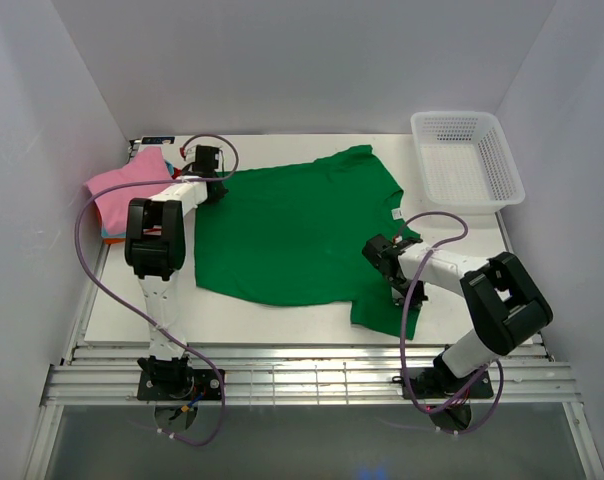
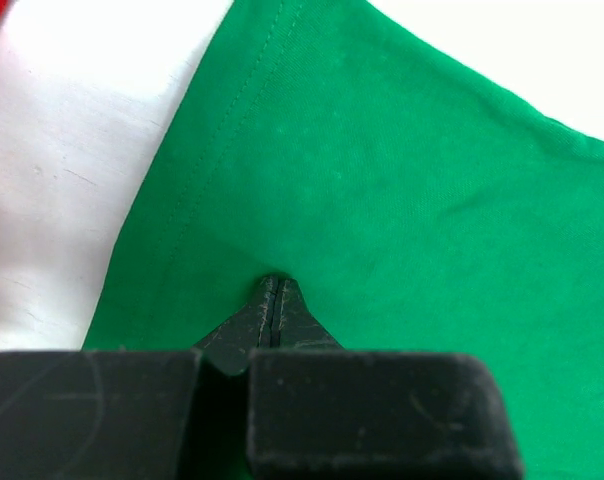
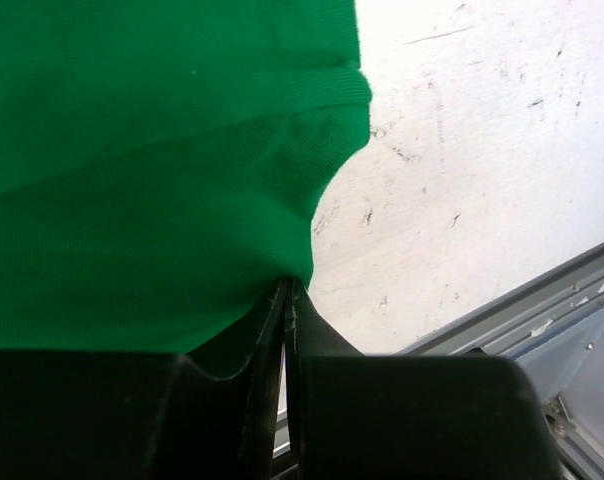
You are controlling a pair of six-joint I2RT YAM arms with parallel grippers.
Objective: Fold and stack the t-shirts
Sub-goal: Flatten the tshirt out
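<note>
T-shirts all over the table (image 1: 282,318), so start at the far left. A pink t-shirt (image 1: 132,185) lies folded on top of a small pile against the left wall, and teal-blue and orange-red edges (image 1: 107,233) peek out under its near side.

Just right of that pile, the left gripper (image 2: 272,285) is down on the cloth. Its jaws are pressed together with barely a slit between them. They pinch a little raised peak of the green t-shirt (image 1: 292,230) close to a stitched hem, and bare white table shows just beyond that hem.

The green shirt fills the middle of the table. It is spread mostly flat and set at an angle, with one corner reaching toward the far right. A small white tag shows near its right edge.

On that right edge, the right gripper (image 3: 287,287) is clamped tight too, jaws closed on a fold of green fabric right at the border. The wrist view shows cloth bunched to the left of the fingertips, scuffed white table to the right, and the metal rail (image 3: 542,300) at the near edge of the table lower right.

Far right, at the back corner, a white mesh basket (image 1: 467,203) stands apart from the shirt.
</note>
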